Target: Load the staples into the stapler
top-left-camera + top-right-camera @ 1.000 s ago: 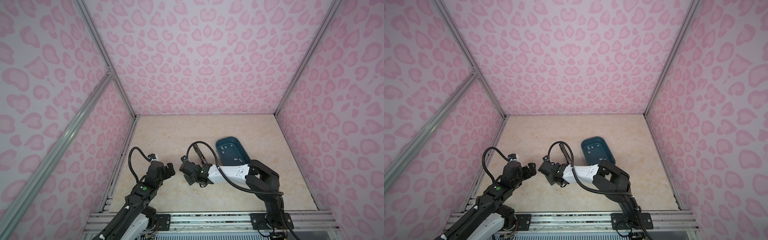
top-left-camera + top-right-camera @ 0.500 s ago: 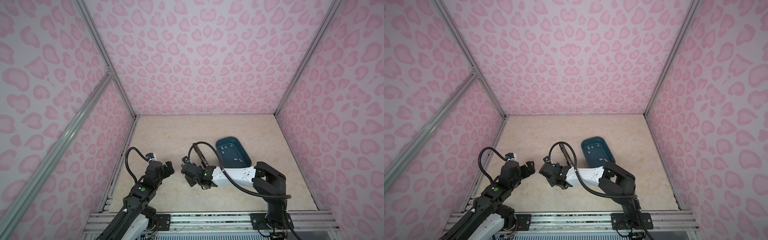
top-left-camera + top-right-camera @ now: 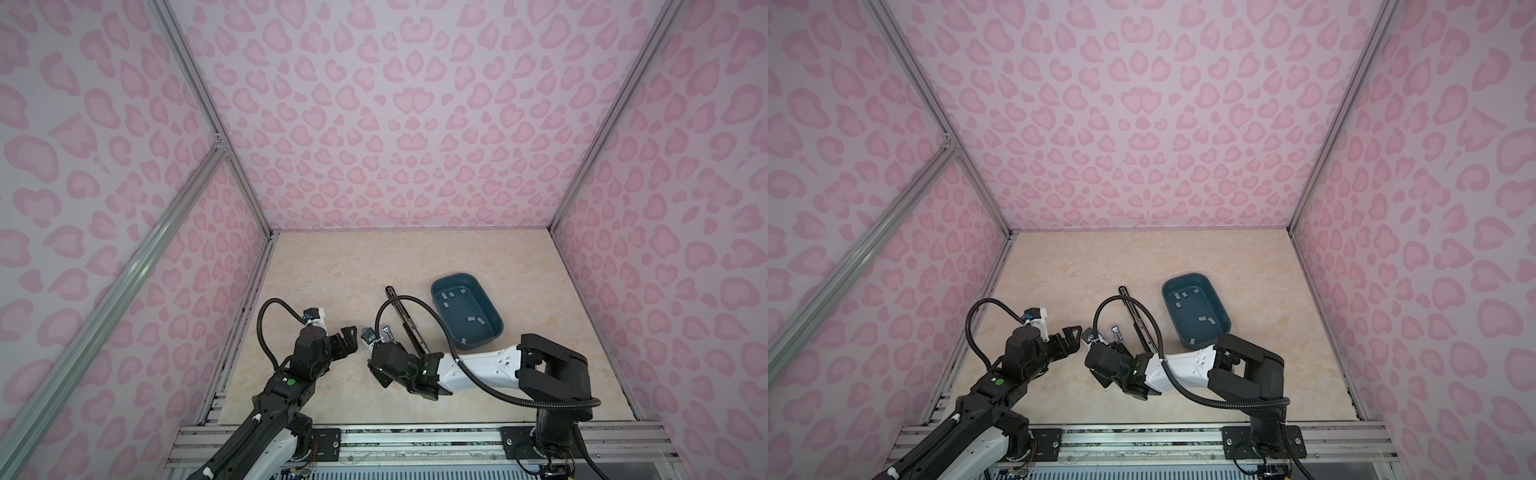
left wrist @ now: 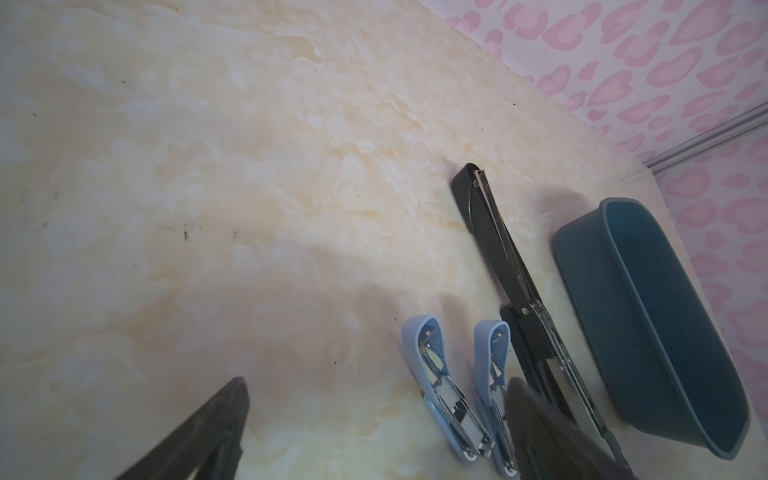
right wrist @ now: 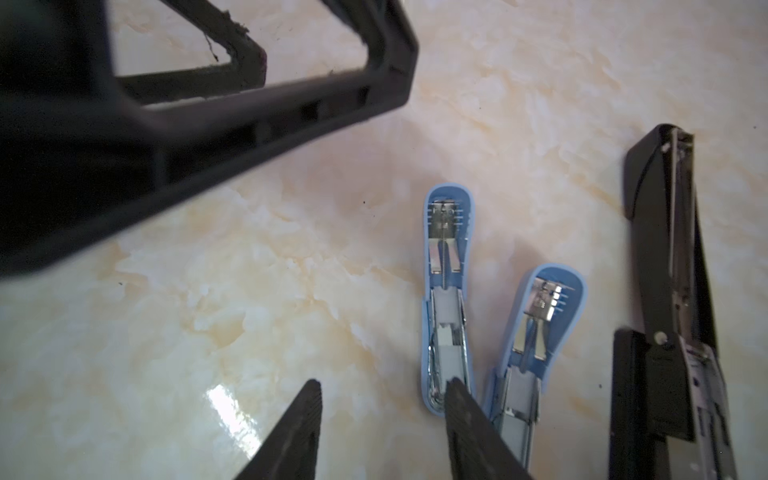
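Note:
Two small light-blue staplers [image 5: 446, 291] [image 5: 536, 332] lie opened out side by side on the marble table, beside a long black stapler [image 5: 673, 270], also opened flat. My right gripper [image 5: 382, 388] is open with only bare table between its fingers; one fingertip [image 5: 455, 388] overlaps the near end of the closer blue stapler. In both top views its fingers are only partly hidden under the wrist [image 3: 390, 361]. My left gripper [image 3: 349, 336] [image 4: 378, 390] hovers wide open just left of the staplers, holding nothing. The staples [image 3: 471, 319] lie scattered in a teal tray [image 3: 494, 328].
The teal tray [image 3: 1225, 324] stands right of the black stapler [image 3: 1138, 316]. Pink patterned walls enclose the table on three sides. The right arm's cable [image 3: 399, 299] loops over the black stapler. My left gripper's finger [image 5: 249, 104] is close in front of the right wrist camera.
My right gripper has opened from nearly shut. The right arm's elbow has shifted to the right. The left arm has hardly moved.

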